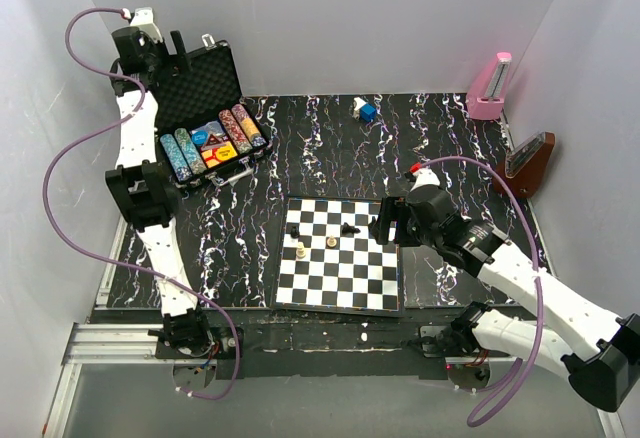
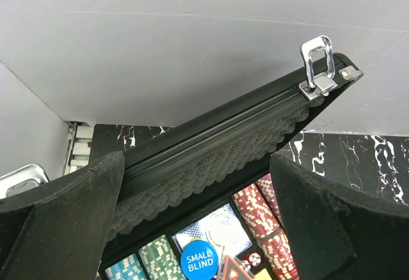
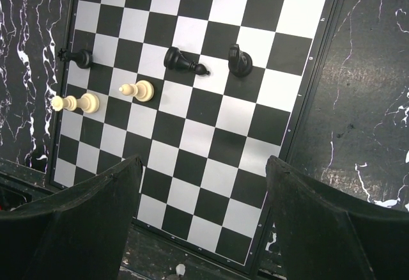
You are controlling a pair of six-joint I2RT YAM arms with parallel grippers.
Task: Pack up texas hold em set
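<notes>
The case (image 1: 228,169) lies open at the far left; its raised lid (image 2: 211,144) has a free edge running slantwise just ahead of the left gripper (image 2: 195,162), spread and empty. The right gripper (image 3: 204,165), also spread, hangs over the chessboard (image 3: 211,133), well apart, so the left looks nearer

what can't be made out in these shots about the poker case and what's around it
- Left wrist view: the bottom edge and the left gripper's fingers cut off most of the case tray; few chips show.
- Top view: the small blue object at the back is too small to identify.
- Top view: the wrist hides whether the left gripper touches the lid.
- Right wrist view: only the chessboard; the case is out of frame.
</notes>
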